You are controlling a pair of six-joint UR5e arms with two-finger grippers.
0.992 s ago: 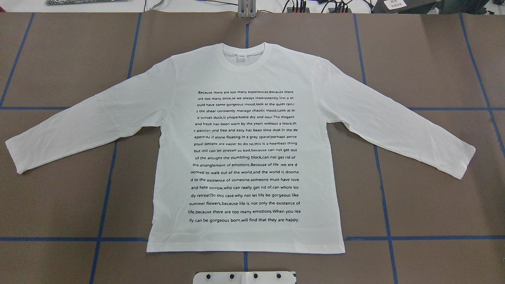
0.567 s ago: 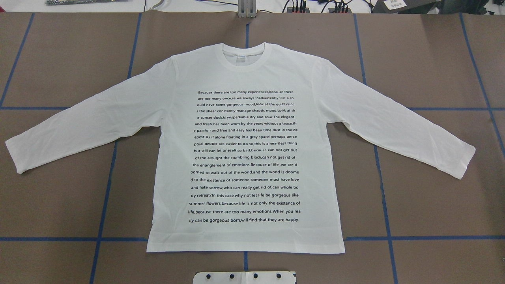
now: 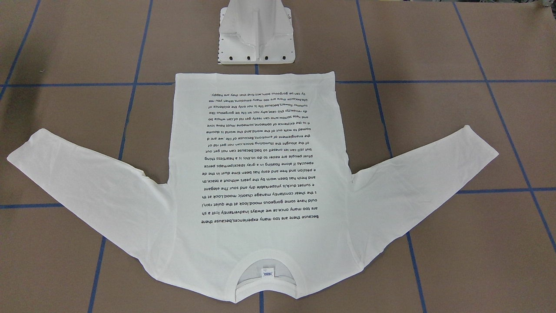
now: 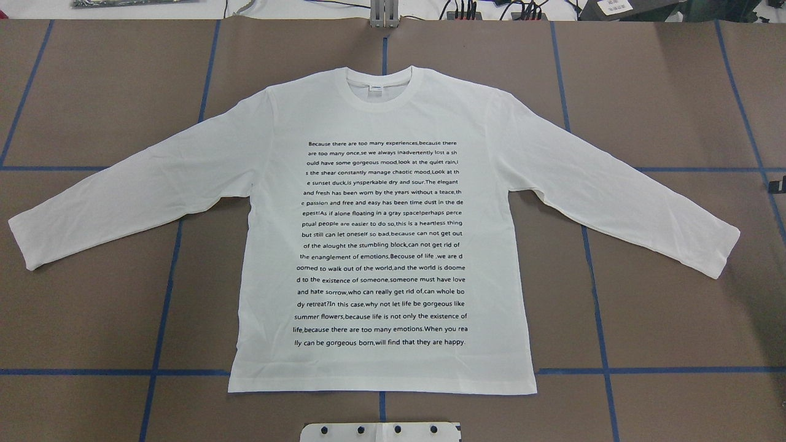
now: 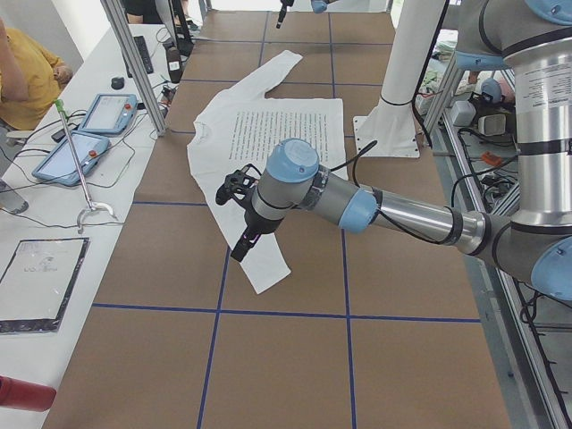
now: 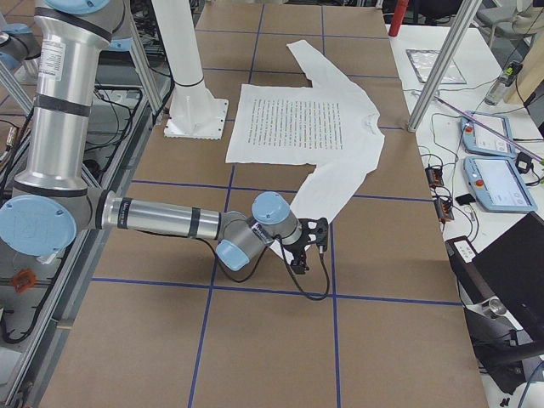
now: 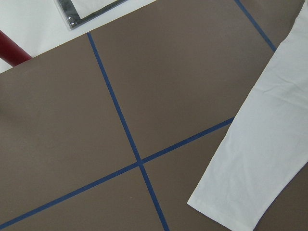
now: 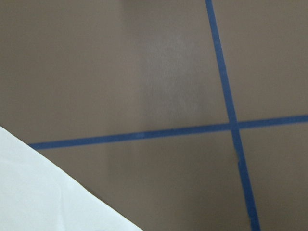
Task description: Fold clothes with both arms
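Lying flat on one table (image 4: 92,92): one T-shirt (image 4: 381,116), two sleeves (image 4: 135,196) outspread.

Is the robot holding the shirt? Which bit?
Nothing is held. The shirt lies flat; the left gripper and right gripper hang near it.

**Both grippers are open**

Your left gripper (image 5: 239,253) and right gripper (image 6: 304,255) show dark in the side views, and their jaws stand open. Overhead, only a black sliver (image 4: 783,184) pokes in at the right edge. Near the left gripper, the T-shirt (image 7: 255,159) runs off the wrist picture's right and lower edges. The right wrist view is blurred and catches only a white corner. The neck label (image 3: 268,273) is too small to read.
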